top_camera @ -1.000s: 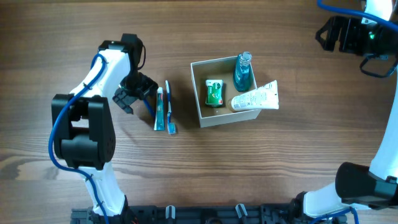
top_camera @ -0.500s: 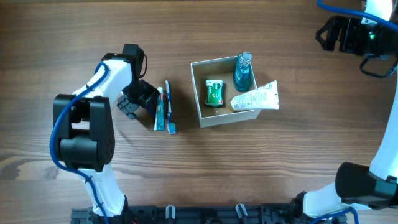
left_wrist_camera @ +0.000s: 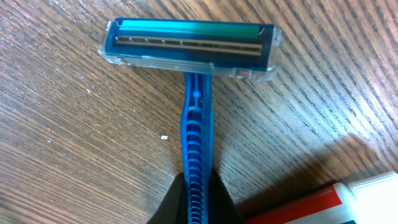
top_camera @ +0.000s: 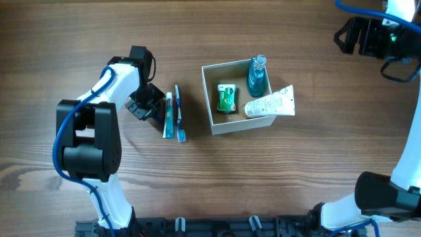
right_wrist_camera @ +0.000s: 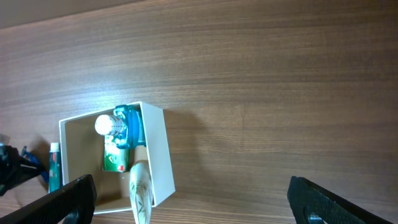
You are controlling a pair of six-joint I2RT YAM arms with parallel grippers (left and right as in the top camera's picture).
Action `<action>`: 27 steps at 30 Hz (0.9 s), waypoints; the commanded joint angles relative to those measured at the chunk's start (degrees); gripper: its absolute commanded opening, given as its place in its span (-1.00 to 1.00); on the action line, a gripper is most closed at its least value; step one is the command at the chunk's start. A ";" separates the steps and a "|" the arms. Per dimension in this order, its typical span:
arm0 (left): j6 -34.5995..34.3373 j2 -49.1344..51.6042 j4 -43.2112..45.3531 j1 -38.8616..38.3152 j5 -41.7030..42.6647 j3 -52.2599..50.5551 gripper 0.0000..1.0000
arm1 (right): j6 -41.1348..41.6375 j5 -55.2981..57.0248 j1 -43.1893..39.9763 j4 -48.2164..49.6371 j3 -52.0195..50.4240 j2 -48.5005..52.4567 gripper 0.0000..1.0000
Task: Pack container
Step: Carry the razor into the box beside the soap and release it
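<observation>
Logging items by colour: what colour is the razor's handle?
The razor handle is bright blue, seen best in the left wrist view.

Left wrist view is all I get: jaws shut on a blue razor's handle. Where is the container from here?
Observer: The container sits to the right of the razor, with a toothpaste and a toothbrush lying on the table between them.
Operator: What's already inside?
Observer: A green packet and an upright blue bottle.
Operator: Anything sticking out?
Observer: A white tube lies across the right wall, one end hanging outside.
</observation>
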 commanded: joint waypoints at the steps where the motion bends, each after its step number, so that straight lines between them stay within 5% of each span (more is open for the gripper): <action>1: -0.33 -0.24 -0.02 -0.04 -1.03 -1.25 -0.92 | -0.52 0.72 0.13 0.20 0.11 0.11 0.99; 14: 13.62 -8.15 -3.17 1.42 -1.20 21.62 -0.92 | -0.52 0.72 0.13 0.20 0.11 0.11 0.99; 19: 20.81 -13.84 -1.42 -8.44 -1.38 31.21 -0.92 | -0.55 0.74 0.13 0.20 0.11 0.11 0.99; 27: 20.72 -11.54 0.85 -25.09 -2.62 31.52 -0.92 | -0.52 0.72 0.13 0.20 0.11 0.11 1.00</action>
